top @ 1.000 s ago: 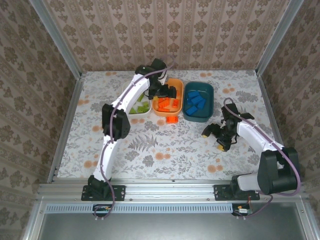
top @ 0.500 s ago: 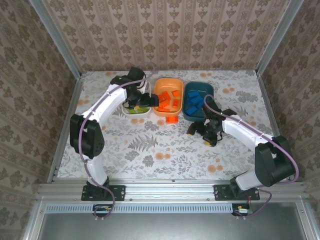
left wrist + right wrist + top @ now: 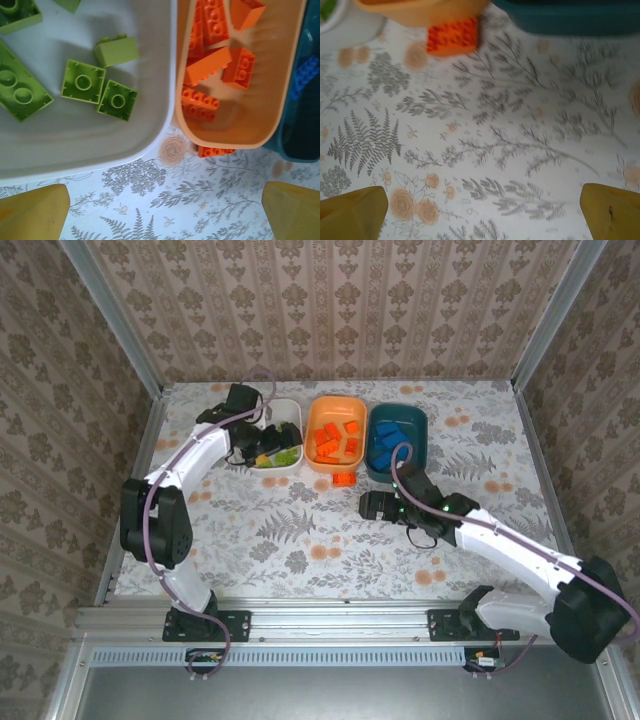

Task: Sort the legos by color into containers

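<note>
Three containers stand in a row at the back: a white tub (image 3: 296,416) with green legos (image 3: 286,455), an orange tub (image 3: 336,401) with orange legos (image 3: 336,441), and a teal tub (image 3: 421,421) with blue legos (image 3: 388,446). One loose orange lego (image 3: 344,478) lies on the table just in front of the orange tub. My left gripper (image 3: 266,447) hovers open over the white tub's front, nothing between its yellow fingertips (image 3: 33,212). My right gripper (image 3: 370,505) is open and empty, low over the table to the right of the loose orange lego (image 3: 453,36).
The flower-patterned tablecloth (image 3: 300,540) covers the table, with bare room in front of the tubs. Metal frame posts and wallpapered walls (image 3: 350,300) close in the back and sides. In the left wrist view the white tub's rim (image 3: 100,162) touches the orange tub (image 3: 225,140).
My left arm swung left from the orange tub to over the white tub. My right gripper travelled left toward the loose orange lego. Both grippers' jaws widened.
</note>
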### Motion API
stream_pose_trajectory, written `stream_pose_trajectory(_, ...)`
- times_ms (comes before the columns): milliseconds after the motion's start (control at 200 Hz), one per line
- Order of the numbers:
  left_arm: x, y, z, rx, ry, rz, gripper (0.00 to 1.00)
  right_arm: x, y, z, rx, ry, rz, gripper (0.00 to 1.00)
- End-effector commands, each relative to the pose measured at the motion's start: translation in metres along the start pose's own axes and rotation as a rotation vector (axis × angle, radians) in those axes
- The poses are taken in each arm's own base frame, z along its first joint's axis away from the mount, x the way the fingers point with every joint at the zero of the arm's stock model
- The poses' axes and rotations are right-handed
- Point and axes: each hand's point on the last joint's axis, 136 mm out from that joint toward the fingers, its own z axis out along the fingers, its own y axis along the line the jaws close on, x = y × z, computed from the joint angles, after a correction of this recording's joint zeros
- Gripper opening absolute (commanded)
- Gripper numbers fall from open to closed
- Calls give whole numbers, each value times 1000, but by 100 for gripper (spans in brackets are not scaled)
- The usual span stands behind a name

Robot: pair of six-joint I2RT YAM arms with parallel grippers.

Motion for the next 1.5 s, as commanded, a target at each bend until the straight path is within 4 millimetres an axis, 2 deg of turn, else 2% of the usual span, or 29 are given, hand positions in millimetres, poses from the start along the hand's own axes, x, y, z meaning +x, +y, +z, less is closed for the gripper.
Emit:
stream_pose_trajectory(0, -5, -12, -17, 65, -50, -12, 100, -26, 2, 0, 24, -199, -151, 100)
stream_pose_trajectory(145, 2, -2, -26, 44, -65, -25, 100, -30, 14, 12, -22, -238, -189, 100)
stream_pose_trajectory(305, 12, 9, -35, 27, -72, -45, 100, -27, 26, 34, -8, -213, -216, 97)
stream_pose_trajectory(445, 21, 14, -40, 20, -60, -57, 100, -18, 40, 53, 9, -190, -297, 97)
stream_pose_trajectory(465, 22, 14, -41, 19, -58, -56, 100, -12, 39, 62, 26, -170, -312, 97)
stream_pose_trajectory(700, 38, 24, -57, -17, -41, -46, 100, 6, 46, 93, 41, -165, -326, 97)
stream_pose_trajectory(1045, 42, 23, -74, -50, -27, -27, 100, 25, 39, 141, 92, -162, -262, 99)
stream_pose_trajectory(1140, 43, 23, -76, -56, -20, -21, 100, 23, 40, 153, 95, -164, -249, 99)
stream_pose_trajectory(1495, 46, 30, -75, -73, 12, -25, 100, 12, 19, 190, 148, -129, -178, 98)
